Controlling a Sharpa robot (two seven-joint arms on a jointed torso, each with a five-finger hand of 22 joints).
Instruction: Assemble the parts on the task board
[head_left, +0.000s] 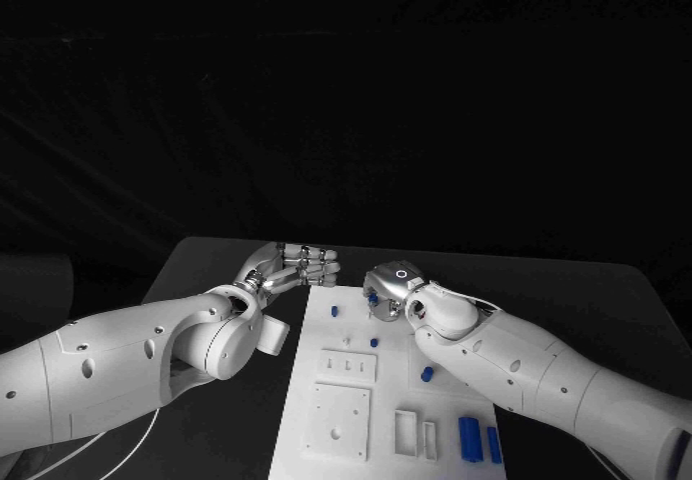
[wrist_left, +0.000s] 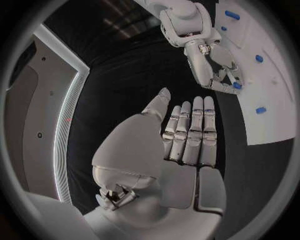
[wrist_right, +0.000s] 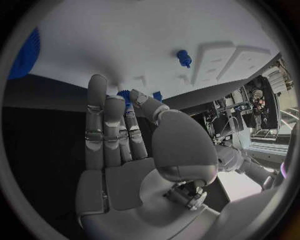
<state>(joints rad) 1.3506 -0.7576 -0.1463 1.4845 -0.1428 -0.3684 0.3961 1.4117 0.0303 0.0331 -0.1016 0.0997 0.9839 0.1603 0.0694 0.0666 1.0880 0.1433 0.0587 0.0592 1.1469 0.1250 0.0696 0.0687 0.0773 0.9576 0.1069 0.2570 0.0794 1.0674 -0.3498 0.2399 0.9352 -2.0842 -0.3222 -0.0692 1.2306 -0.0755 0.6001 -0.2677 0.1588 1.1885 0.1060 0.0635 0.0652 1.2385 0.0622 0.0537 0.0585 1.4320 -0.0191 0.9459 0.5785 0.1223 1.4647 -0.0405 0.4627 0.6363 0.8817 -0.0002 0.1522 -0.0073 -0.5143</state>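
Note:
The white task board (head_left: 325, 455) lies lengthwise in the middle of the table. My right hand (head_left: 392, 290) hangs over its far end, fingertips pointing down and closed around a small blue part (wrist_left: 237, 85) right at the board's surface; the same blue part (wrist_right: 125, 96) peeks out between thumb and fingers in the right wrist view. My left hand (head_left: 296, 268) hovers beside the board's far left corner, its fingers (wrist_left: 190, 132) straight, side by side and holding nothing. Small blue pegs (head_left: 335, 311) (head_left: 374, 342) (head_left: 427, 374) stand along the board.
Two longer blue parts (head_left: 469, 437) (head_left: 493, 443) lie at the board's near right. Raised white blocks (head_left: 348, 365) (head_left: 339, 420) and slotted holders (head_left: 407, 432) sit on its near half. Dark table (head_left: 606, 300) surrounds the board on both sides.

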